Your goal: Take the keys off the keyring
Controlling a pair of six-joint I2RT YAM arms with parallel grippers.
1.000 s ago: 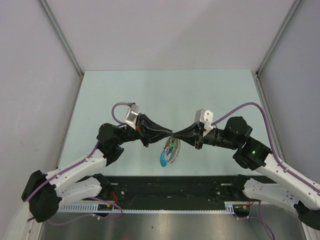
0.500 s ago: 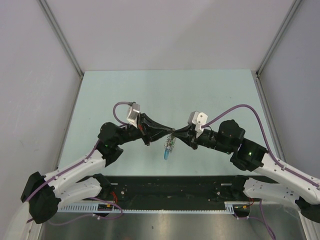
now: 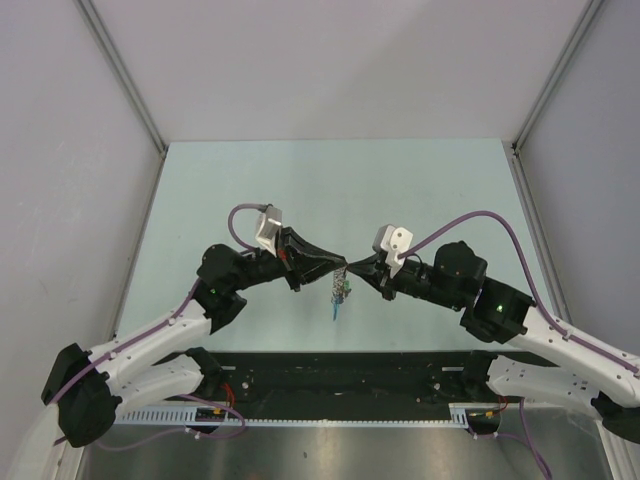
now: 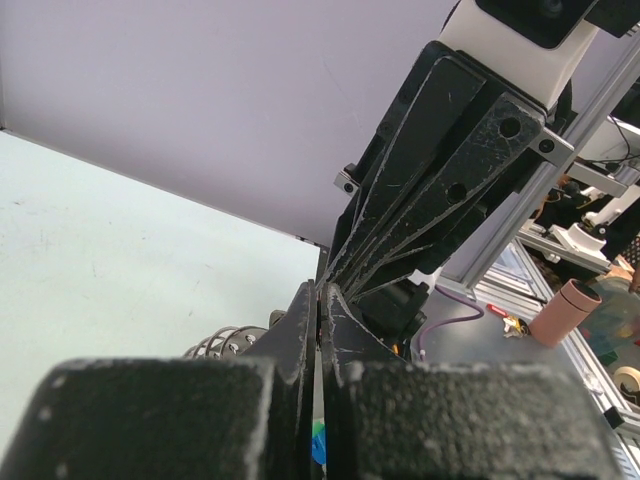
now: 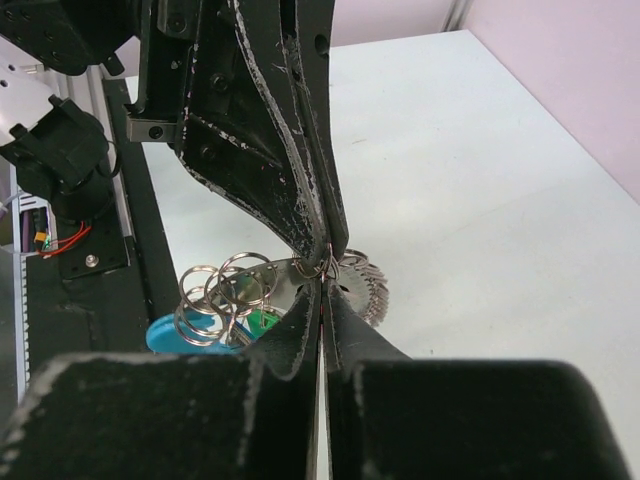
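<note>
Pale green table (image 3: 300, 180) between grey walls (image 3: 330, 60)

Shiny silvery metal keys (image 5: 358, 287), glossy blue plastic piece (image 5: 166, 336), matt table (image 3: 300, 180)

Both jaws tight, tips together.

1. From above, the bunch of flat silvery metal keys with a blue plastic bit (image 3: 340, 292) is too tiny to count.
2. Left wrist view: the black left gripper (image 4: 319, 292) hides most of it.
</note>
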